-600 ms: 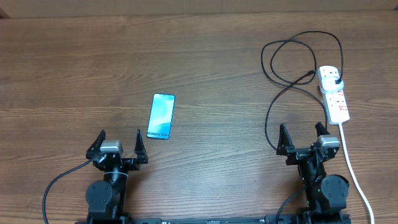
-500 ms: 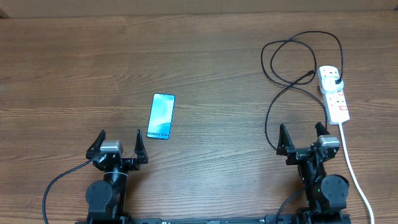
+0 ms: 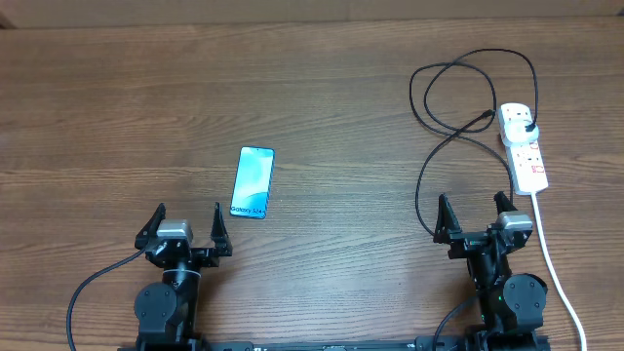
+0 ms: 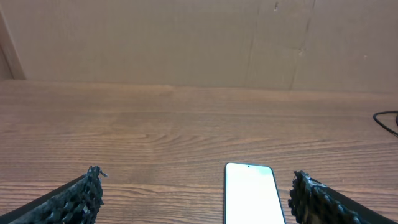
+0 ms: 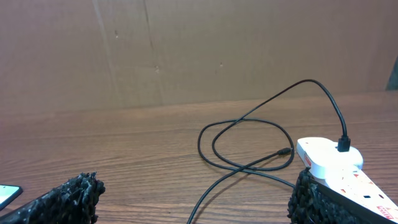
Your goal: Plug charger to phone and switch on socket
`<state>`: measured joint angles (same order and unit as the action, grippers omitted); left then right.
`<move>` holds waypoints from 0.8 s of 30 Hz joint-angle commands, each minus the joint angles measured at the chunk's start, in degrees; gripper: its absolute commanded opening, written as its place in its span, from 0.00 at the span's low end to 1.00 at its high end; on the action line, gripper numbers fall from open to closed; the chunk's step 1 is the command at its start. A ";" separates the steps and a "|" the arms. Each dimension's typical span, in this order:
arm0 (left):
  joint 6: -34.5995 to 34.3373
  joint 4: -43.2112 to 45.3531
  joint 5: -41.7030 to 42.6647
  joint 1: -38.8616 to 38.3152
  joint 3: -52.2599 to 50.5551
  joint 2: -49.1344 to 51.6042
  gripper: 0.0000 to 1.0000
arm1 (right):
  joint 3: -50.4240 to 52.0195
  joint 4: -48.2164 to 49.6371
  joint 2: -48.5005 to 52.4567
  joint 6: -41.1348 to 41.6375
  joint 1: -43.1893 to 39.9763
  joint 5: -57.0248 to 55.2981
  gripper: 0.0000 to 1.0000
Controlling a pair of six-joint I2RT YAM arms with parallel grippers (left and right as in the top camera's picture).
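Stretching under a plain beige wall (image 4: 186, 37), the wooden table (image 3: 322, 88) is carrying the phone (image 3: 253, 182) and socket (image 3: 524, 146); the left claw (image 3: 189, 211) and right claw (image 3: 472, 202) are gaping apart.

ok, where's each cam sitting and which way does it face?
Overhead: above the table, looking straight down; left gripper and right gripper, both open, near the bottom edge.
Left wrist: low at the near edge, facing forward; own fingertips in the lower corners, phone between them.
Right wrist: the same on the right; own fingertips low, charger and socket ahead.
Shared: overhead also shows phone, charger and socket.
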<state>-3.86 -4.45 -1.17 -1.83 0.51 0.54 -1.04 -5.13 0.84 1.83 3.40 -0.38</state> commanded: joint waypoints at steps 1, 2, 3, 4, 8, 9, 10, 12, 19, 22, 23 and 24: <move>1.29 0.15 -0.74 0.31 -0.24 -0.22 1.00 | 0.59 0.37 -0.50 -0.20 -0.26 0.07 1.00; 1.29 0.15 -0.72 0.31 -0.24 -0.22 1.00 | 0.61 0.37 -0.50 -0.20 -0.26 0.07 1.00; 1.29 0.15 -0.72 0.31 -0.24 -0.22 0.99 | 0.59 0.37 -0.50 -0.20 -0.26 0.04 1.00; 1.29 0.15 -0.72 0.31 -0.24 -0.22 1.00 | 0.59 0.37 -0.50 -0.20 -0.26 0.04 1.00; 1.29 0.15 -0.72 0.31 -0.24 -0.22 1.00 | 0.61 0.37 -0.50 -0.20 -0.26 0.04 1.00; 1.29 0.15 -0.72 0.31 -0.24 -0.22 1.00 | 0.61 0.37 -0.50 -0.20 -0.26 0.04 1.00; 1.29 0.15 -0.72 0.31 -0.24 -0.22 1.00 | 0.61 0.37 -0.50 -0.20 -0.26 0.07 1.00; 1.29 0.15 -0.72 0.31 -0.24 -0.22 1.00 | 0.59 0.37 -0.50 -0.20 -0.26 0.04 1.00; 1.29 0.15 -0.74 0.31 -0.24 -0.22 1.00 | 0.61 0.37 -0.50 -0.20 -0.26 0.04 1.00; 1.03 0.13 -0.24 0.31 -0.24 -0.22 1.00 | 0.61 0.37 -0.50 -0.20 -0.26 0.07 1.00; 1.03 0.11 0.20 0.31 -0.24 -0.22 1.00 | 0.61 0.37 -0.50 -0.20 -0.26 0.07 1.00; 1.07 0.11 0.79 0.31 -0.24 -0.22 1.00 | 0.59 0.37 -0.50 -0.20 -0.26 0.07 1.00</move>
<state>-3.86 -4.45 -1.13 -1.83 0.51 0.54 -1.04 -5.10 0.84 1.85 3.40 -0.38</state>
